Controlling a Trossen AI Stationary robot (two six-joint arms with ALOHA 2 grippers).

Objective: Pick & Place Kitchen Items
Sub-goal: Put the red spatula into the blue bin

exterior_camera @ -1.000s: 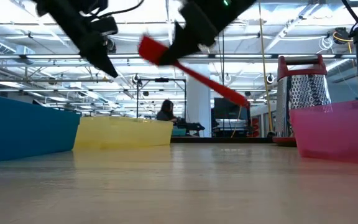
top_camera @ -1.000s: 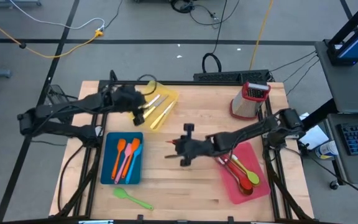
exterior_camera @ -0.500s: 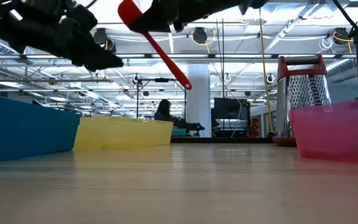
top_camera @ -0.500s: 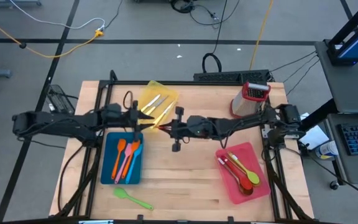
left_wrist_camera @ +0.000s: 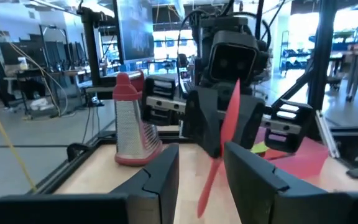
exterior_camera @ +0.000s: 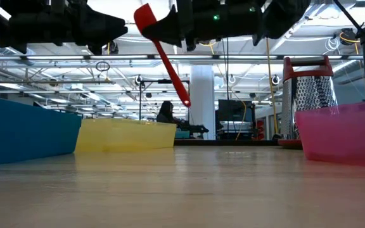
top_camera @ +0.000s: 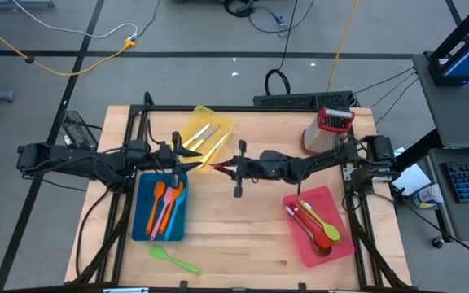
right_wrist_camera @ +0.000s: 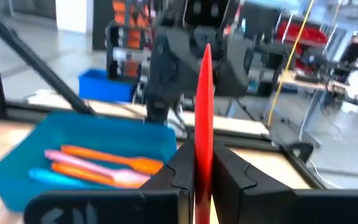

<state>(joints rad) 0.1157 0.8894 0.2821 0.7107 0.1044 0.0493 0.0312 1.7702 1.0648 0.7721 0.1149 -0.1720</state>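
Observation:
A red spatula (exterior_camera: 166,57) hangs high over the table's middle, with my right gripper (top_camera: 223,168) shut on it. My left gripper (top_camera: 195,160) stands open and level just left of it, facing the right gripper. In the left wrist view the spatula (left_wrist_camera: 221,146) shows ahead, in the gap between the left fingers and apart from them. On the table lie a blue tray (top_camera: 147,226) with orange, pink and blue utensils, a yellow tray (top_camera: 195,124) with cream-handled knives, and a pink tray (top_camera: 304,244) with spoons. A green spatula (top_camera: 174,259) lies flat near the front edge. My right gripper pinches the red spatula's shaft (right_wrist_camera: 202,146) between its two fingers, a little below the wide head (exterior_camera: 146,15). The fingers come level from the table's right and lie across the shaft. The spatula hangs clear of the table, tilted, head up, with its handle end (exterior_camera: 185,100) low.
A red-topped metal grater (top_camera: 327,130) stands at the back right. Bare wood lies between the blue and pink trays. Both arms reach in from the table's sides and meet above its middle.
My right gripper has carried the red spatula toward the far edge and the left, tipping up to level; the handle has swung down. My left gripper has drawn back from over the yellow tray toward the near edge and tipped from pointing down to level, so it faces the spatula.

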